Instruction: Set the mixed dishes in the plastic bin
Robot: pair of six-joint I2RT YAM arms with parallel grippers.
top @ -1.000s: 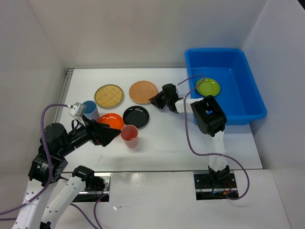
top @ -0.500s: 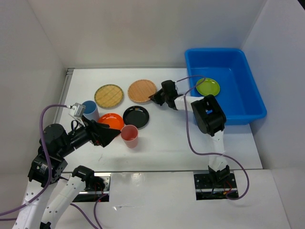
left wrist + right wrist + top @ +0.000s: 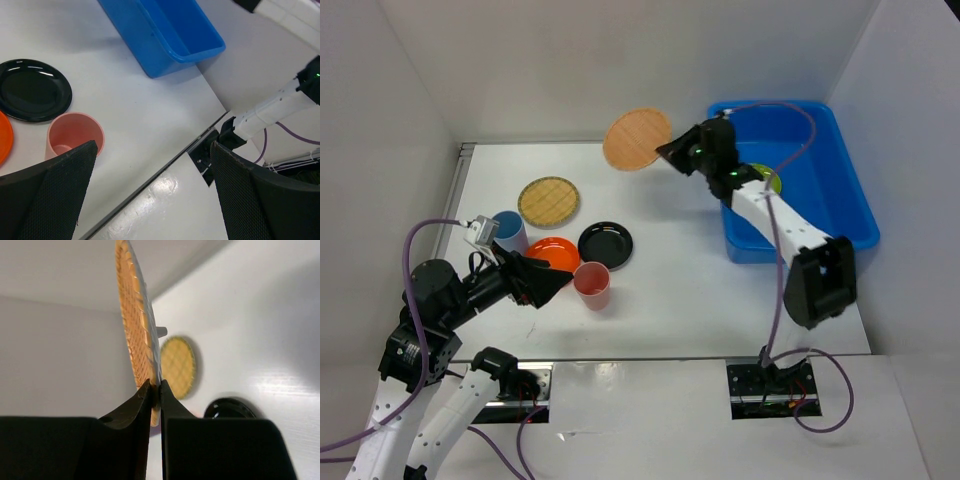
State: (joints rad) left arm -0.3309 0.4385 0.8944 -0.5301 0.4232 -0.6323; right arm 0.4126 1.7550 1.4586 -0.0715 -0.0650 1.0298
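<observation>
The right gripper (image 3: 672, 152) is clamped on the rim of a tan woven plate (image 3: 636, 139), holding it off the table at the upper centre of the top view, just left of the blue bin (image 3: 850, 243). The left gripper (image 3: 548, 284), jaws spread, hovers at lower left beside the pink cup (image 3: 592, 284).

Overhead camera: fixed high behind the arm bases, looking down on the whole worktop (image 3: 670, 290). Left wrist camera: low and near, facing right past the left tool (image 3: 154, 147). It shares the black plate (image 3: 32, 90), pink cup (image 3: 75, 140) and blue bin (image 3: 165, 47) with the overhead view. Right wrist camera: sights along the right tool (image 3: 156, 387), close on the tan woven plate (image 3: 135, 340), seen edge-on. The yellow woven plate (image 3: 177, 365) beyond also appears overhead.
</observation>
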